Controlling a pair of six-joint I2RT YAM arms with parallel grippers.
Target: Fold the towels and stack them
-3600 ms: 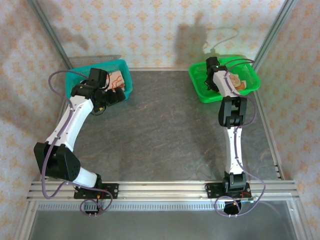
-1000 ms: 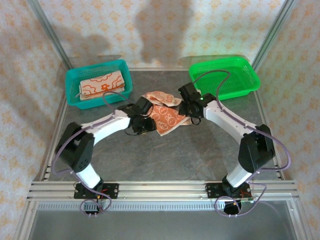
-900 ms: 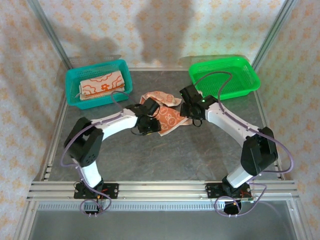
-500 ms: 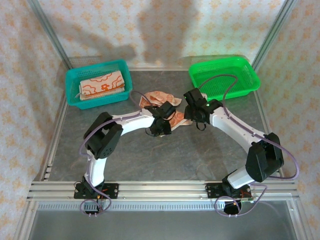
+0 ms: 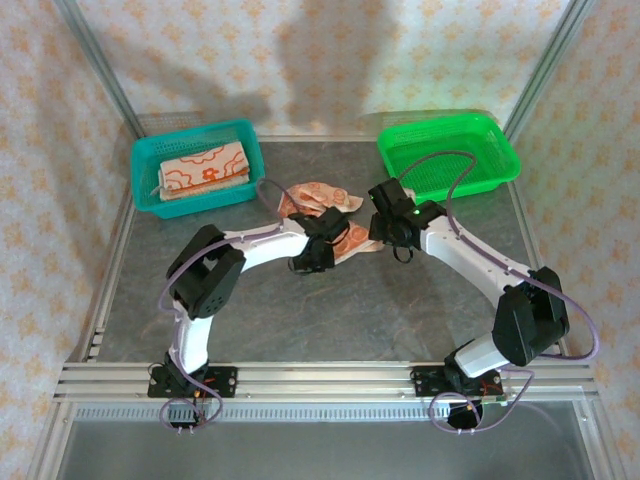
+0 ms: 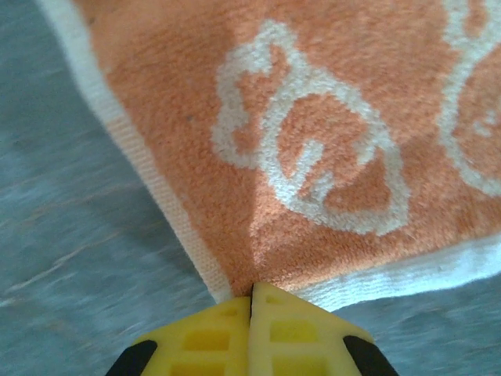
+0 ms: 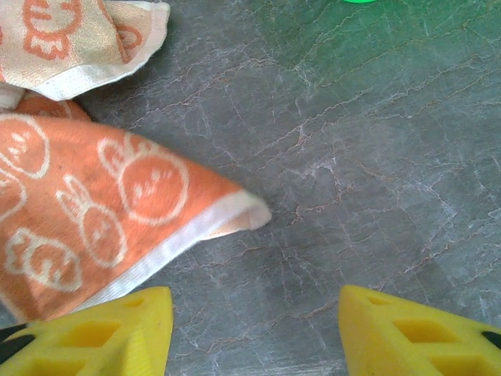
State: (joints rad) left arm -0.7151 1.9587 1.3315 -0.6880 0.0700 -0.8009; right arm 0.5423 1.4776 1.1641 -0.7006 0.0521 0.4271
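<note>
Pinches the white-hemmed corner of the orange towel (image 6: 313,117) at mid-table with the left gripper (image 6: 252,296), clamped tight (puckering the cloth at the tips). Holds the right gripper (image 7: 254,313) half spread over bare table (image 7: 352,157), just beside another corner, gripping nothing. Notes a folded towel (image 5: 200,168) in the teal basket (image 5: 195,204).

Left arm (image 5: 255,243), right arm (image 5: 465,255): white tubular links, bulky black joint housings. Purple cable (image 5: 260,192) looped along left arm; second purple cable (image 5: 445,153) along right arm. Black base plates (image 5: 190,380) at foot of each arm. Left gripper (image 6: 251,294), right gripper (image 7: 254,294): yellow wedge-shaped fingers (image 7: 109,333), moulded rectangular recesses in faces, black parts at outer corners.
</note>
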